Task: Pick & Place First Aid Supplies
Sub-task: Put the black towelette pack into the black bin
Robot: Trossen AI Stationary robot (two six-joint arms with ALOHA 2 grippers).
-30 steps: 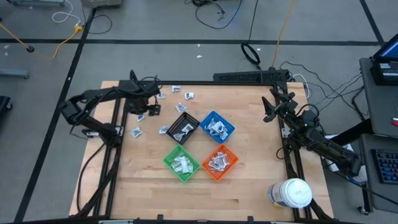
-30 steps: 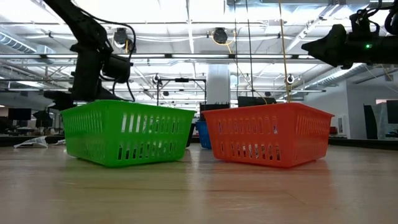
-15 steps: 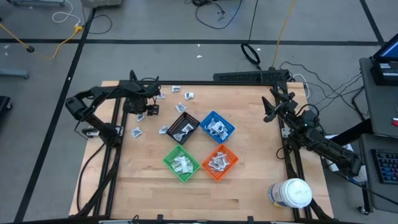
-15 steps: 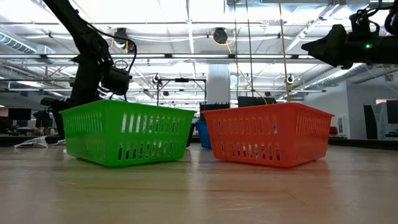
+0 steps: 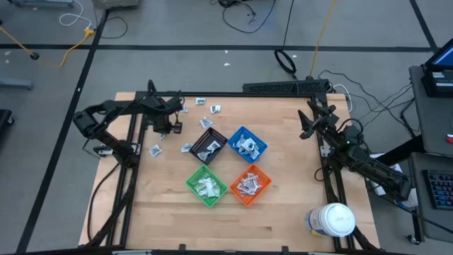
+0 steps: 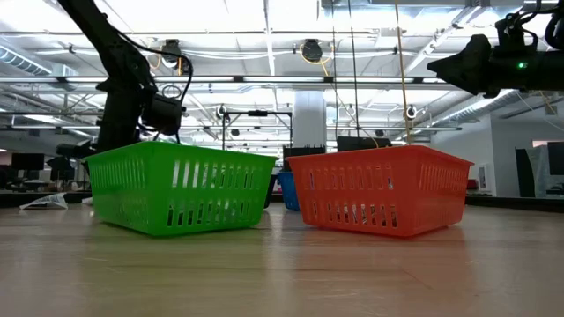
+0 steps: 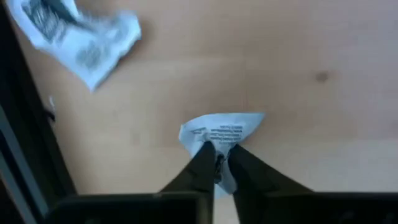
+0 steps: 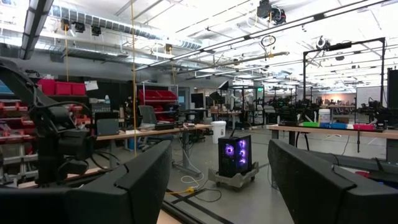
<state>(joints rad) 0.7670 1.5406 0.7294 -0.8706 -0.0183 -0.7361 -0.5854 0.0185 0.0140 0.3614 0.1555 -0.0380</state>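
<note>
The worktop (image 5: 283, 205) is pale wood with a smooth, matt finish and visible grain. The packet (image 7: 219, 132) pinched in the left hand (image 7: 217, 163) is crinkled white paper with print. The green bin (image 6: 176, 187) and orange bin (image 6: 381, 189) are slotted plastic, slightly glossy. The hand's fingers (image 7: 198, 167) look matt black.

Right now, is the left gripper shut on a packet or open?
Shut on it. In the left wrist view the left gripper pinches a white printed packet between its fingertips, on the table.
</note>
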